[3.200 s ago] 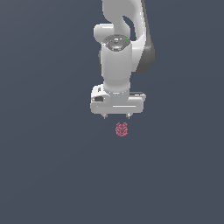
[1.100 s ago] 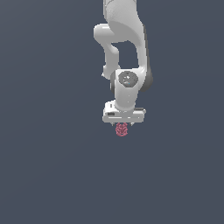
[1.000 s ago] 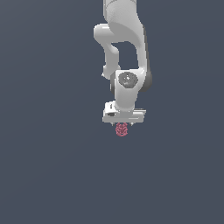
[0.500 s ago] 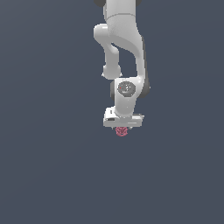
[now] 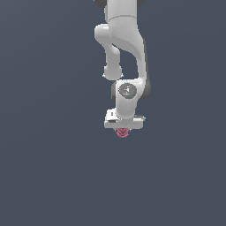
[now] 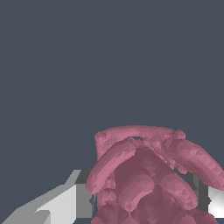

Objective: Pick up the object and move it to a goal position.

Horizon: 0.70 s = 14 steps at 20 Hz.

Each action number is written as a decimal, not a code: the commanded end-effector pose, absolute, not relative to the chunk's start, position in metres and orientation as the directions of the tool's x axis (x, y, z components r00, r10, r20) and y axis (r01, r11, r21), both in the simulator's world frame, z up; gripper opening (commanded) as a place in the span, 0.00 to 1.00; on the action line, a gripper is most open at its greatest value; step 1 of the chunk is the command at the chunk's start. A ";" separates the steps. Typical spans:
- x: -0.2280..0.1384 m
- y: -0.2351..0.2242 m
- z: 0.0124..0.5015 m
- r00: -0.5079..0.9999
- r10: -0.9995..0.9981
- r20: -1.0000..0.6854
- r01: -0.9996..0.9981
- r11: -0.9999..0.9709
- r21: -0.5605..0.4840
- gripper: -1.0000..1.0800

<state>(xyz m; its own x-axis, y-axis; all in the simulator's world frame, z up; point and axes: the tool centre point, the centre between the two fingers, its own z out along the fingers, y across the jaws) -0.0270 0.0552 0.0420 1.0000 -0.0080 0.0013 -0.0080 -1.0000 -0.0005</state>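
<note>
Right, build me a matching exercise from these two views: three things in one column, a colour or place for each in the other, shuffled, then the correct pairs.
Column A
1. the object
2. the gripper
3. the arm's round wrist joint

Column B
a. white body, directly over the lump in the exterior view
b. pinkish-red and knobbly, filling the lower part of the wrist view between the jaws
c. grey disc face, above the gripper body in the exterior view

Pairs: 1-b, 2-a, 3-c. In the wrist view the object sits between the two pale fingers.
</note>
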 end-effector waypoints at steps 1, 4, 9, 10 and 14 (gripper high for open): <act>-0.027 0.055 0.041 1.000 -0.008 0.000 -0.008 -1.000 0.000 0.00; -0.027 0.055 0.042 1.000 -0.008 0.001 -0.008 -1.000 0.000 0.00; -0.027 0.059 0.049 1.000 -0.008 0.001 -0.008 -1.000 0.000 0.00; -0.027 0.061 0.053 1.000 -0.008 0.001 -0.008 -1.000 0.000 0.00; -0.027 0.072 0.073 1.000 -0.008 0.001 -0.008 -1.000 0.000 0.00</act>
<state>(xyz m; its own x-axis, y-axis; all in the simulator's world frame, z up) -0.0271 0.0671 0.0643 1.0000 -0.0092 -0.0002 -0.0092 -1.0000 0.0002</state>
